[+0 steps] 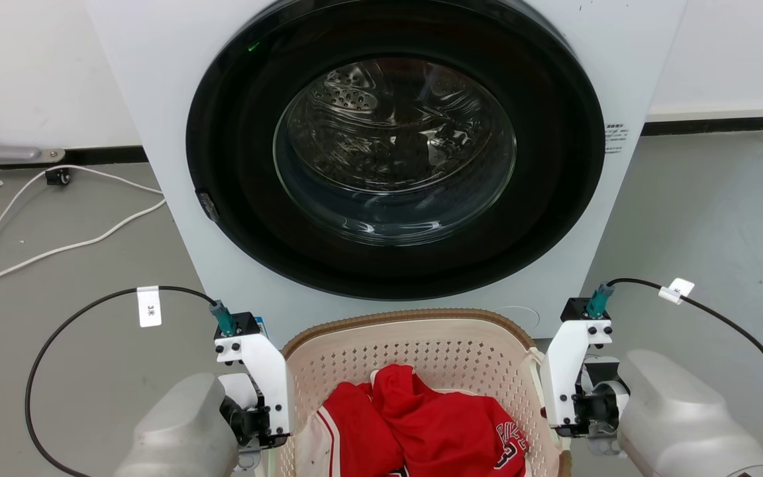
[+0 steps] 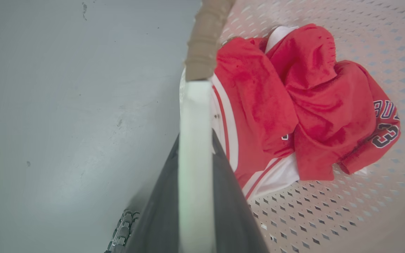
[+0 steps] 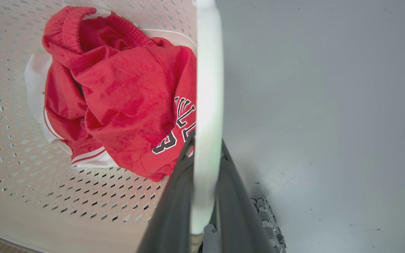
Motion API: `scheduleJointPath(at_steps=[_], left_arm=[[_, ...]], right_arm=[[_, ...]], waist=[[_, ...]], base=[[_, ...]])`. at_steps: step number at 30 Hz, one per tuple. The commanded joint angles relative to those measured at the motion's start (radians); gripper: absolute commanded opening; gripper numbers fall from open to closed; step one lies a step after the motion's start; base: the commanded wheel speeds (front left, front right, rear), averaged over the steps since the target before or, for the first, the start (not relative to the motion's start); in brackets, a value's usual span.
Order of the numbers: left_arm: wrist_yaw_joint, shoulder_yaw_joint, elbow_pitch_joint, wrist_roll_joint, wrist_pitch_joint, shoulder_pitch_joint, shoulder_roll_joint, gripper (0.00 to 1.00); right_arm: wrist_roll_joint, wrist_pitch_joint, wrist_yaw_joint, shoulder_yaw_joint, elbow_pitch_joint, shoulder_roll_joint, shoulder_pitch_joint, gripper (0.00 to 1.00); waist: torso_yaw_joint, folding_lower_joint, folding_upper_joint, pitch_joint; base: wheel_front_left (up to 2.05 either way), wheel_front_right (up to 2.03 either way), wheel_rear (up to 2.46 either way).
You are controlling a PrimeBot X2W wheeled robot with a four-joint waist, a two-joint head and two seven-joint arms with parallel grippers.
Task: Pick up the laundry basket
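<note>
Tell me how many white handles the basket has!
2. The left handle sits in the left end effector, the right handle in the right end effector, on opposite sides of the laundry basket. Its near end is out of view.

White front-loading washing machine, round black-rimmed glass door shut, on grey floor. Crumpled red-and-white jersey. White cable loose on floor, left.

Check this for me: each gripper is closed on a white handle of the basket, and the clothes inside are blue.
Wrong colour: the clothes in the basket are red, not blue, as both wrist views show. The rest holds: the left gripper and right gripper each close on a white handle.
</note>
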Motion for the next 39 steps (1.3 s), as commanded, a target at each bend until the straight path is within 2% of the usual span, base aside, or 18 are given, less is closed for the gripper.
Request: scheduleJointPath(at_steps=[1,39], left_arm=[[-0.014,-0.002,-0.013,-0.007,-0.007,0.006,-0.026,0.00],[-0.014,-0.031,-0.009,-0.049,0.003,0.015,-0.023,0.00]], right_arm=[[0.004,0.001,0.013,-0.004,-0.011,0.031,0.006,0.00],[-0.007,0.008,0.013,-0.028,-0.011,0.033,0.014,0.00]], waist=[[0.000,0.0000,0.0000,0.000],[0.003,0.0000,0.0000,0.000]], base=[[0.00,0.00,0.00],[0.00,0.00,0.00]])
